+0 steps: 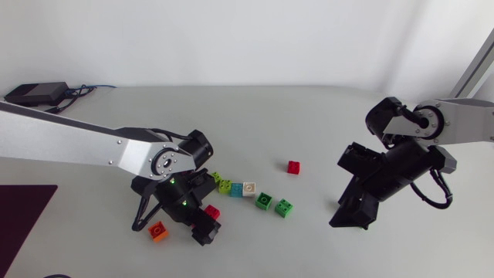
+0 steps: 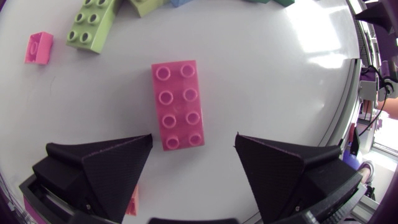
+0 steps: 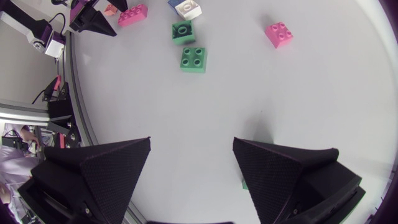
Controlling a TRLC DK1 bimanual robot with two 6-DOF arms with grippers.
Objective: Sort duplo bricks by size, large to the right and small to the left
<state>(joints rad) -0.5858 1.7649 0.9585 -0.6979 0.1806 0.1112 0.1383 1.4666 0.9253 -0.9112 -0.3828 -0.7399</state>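
A long pinkish-red brick point(image 2: 178, 104) with eight studs lies flat just ahead of my left gripper point(image 2: 193, 140). Its near end reaches in between the open fingers, with a gap on both sides. From above, that brick point(image 1: 211, 211) sits beside my left gripper point(image 1: 201, 224), and a small orange brick point(image 1: 158, 231) lies on the gripper's other side. A lime long brick point(image 1: 222, 184), a light blue one point(image 1: 235, 189), a white one point(image 1: 248, 188) and two green small bricks point(image 1: 264, 201) point(image 1: 284, 208) form a loose row. My right gripper point(image 1: 351, 216) stands open over bare table point(image 3: 191, 142).
A small red brick point(image 1: 293, 167) lies apart behind the row. A black box with cables point(image 1: 35, 93) sits at the far left corner and a dark mat point(image 1: 19, 208) at the left edge. A sliver of green point(image 3: 244, 183) shows beside one right finger.
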